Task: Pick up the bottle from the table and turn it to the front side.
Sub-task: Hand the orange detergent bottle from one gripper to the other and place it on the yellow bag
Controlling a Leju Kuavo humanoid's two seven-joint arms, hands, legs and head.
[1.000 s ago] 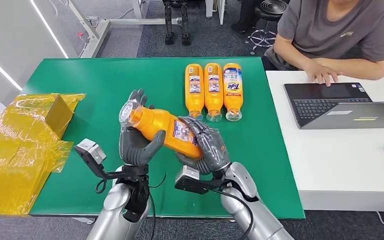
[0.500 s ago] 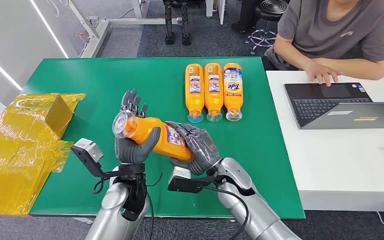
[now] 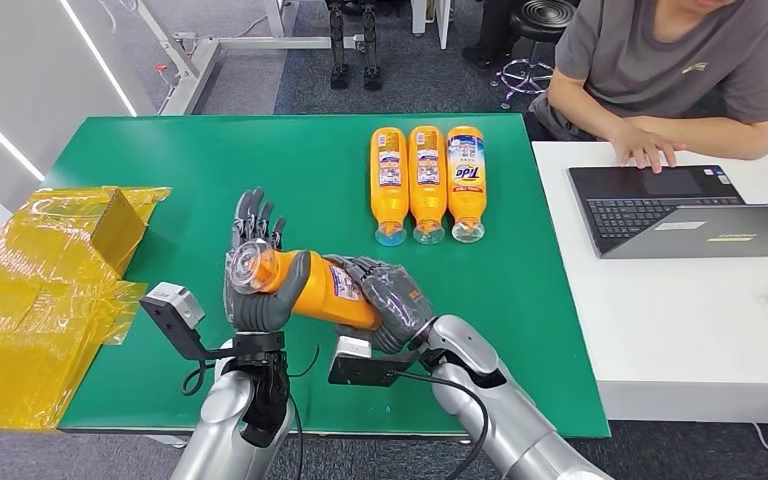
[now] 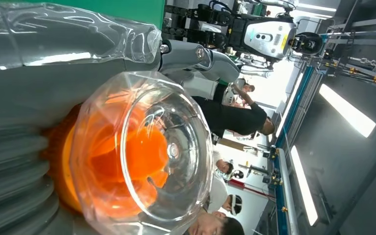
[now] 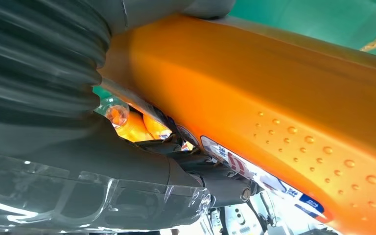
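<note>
Only the right hand grips the orange bottle (image 3: 312,287) above the green bench (image 3: 210,170): left hand (image 3: 256,290) is about to close on its clear-capped neck, right hand (image 3: 390,302) clasps the body. Three more bottles (image 3: 427,183) lie beyond the right hand.

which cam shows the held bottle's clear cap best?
Left wrist view: the clear cap faces the lens, large and end-on. Head view shows it small beside the left hand. Right wrist view shows the orange body instead.

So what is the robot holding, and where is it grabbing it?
An orange plastic bottle with a clear cap, in the right hand: the left hand is about to close on the neck end by the cap, the right hand grips the bottom end.
</note>
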